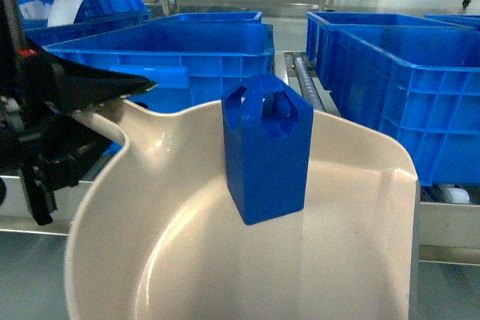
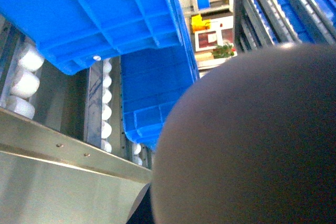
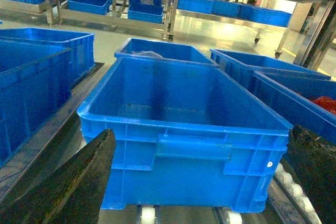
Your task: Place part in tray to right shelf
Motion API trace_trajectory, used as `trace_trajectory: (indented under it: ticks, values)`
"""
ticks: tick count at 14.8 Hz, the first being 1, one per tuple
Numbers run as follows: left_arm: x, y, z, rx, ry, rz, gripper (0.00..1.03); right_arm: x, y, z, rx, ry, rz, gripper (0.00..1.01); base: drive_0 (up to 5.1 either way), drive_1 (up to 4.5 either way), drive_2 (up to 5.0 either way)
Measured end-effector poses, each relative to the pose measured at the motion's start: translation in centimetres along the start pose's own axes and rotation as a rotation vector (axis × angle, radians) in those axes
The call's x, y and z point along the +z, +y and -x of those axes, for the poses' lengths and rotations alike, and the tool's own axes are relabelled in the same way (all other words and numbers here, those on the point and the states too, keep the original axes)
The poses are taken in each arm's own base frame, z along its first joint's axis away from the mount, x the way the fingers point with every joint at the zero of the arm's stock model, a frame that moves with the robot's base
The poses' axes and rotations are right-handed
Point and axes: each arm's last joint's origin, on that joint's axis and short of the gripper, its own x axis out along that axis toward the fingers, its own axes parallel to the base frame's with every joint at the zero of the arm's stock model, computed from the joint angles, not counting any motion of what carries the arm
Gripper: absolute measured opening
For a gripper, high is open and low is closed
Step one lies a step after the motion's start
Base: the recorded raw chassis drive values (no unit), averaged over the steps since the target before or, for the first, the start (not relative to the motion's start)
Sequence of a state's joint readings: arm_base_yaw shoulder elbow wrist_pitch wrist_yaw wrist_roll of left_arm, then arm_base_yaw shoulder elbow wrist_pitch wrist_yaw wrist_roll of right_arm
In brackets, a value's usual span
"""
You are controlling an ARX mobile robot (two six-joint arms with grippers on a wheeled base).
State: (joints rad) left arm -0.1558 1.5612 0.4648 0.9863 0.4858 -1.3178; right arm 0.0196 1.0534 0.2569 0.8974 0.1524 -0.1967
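Beige plastic fills our head view: the tray (image 1: 225, 260) is held up before us with the part (image 1: 267, 157) standing upright inside it, and the left gripper (image 1: 112, 88) grips its stub handle, fingers pinching it. We judge we are mid-carry toward the right shelf (image 1: 450, 234). From our left wrist we see rollers (image 2: 26, 82) and a rail under a crate (image 2: 94, 19). Our right wrist shows fingers (image 3: 79, 182) spread wide, empty, facing another blue crate (image 3: 184, 145). Next we must tip the part out onto the shelf.
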Motion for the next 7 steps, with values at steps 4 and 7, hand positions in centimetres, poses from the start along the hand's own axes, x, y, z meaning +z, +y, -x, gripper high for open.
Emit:
trace_trajectory:
  ticks: [4,7]
  values:
    - [2.0,-4.1,1.7,-0.046,-0.097,0.019,0.16,0.0,0.0,0.0,0.000,0.000,0.000,0.98,0.0,0.00,0.0]
    - [5.1,-8.9,0.5,-0.064,-0.251,0.025,0.16,0.0,0.0,0.0,0.000,0.000,0.000,0.98,0.0,0.00,0.0]
